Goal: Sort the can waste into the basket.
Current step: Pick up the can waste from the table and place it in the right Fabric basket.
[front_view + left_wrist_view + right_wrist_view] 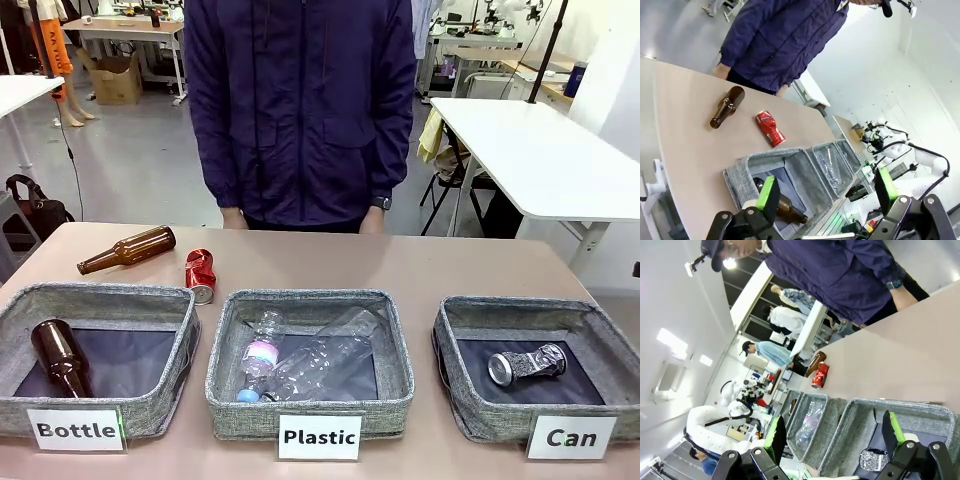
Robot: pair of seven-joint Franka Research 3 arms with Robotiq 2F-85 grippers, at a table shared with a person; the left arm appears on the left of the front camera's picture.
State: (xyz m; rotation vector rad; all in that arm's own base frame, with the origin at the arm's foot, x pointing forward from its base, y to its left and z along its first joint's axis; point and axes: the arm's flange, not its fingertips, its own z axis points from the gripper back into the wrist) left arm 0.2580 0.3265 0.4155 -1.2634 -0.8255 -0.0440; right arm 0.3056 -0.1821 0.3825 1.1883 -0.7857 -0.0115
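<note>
Nearest the lens sits the basket (490, 425) labelled "Can", with the silver can (527, 364) already lying on its dark bottom. The red can (200, 275) lies on bare table well apart from that basket, beyond the Plastic basket (225, 390) and at the far corner of the Bottle basket (165, 400).

Both the left gripper (827, 189) and the right gripper (835, 430) hang spread wide with nothing between the pads.

Likely trouble:
- The crushed red can is uneven, so it may squirt from a pinch.
- A brown bottle (127, 249) lies near it, on the side away from the Can basket, and a loose approach could set it rolling.
- The carry to the Can basket passes over the Plastic basket, so a slip there missorts the can.
</note>
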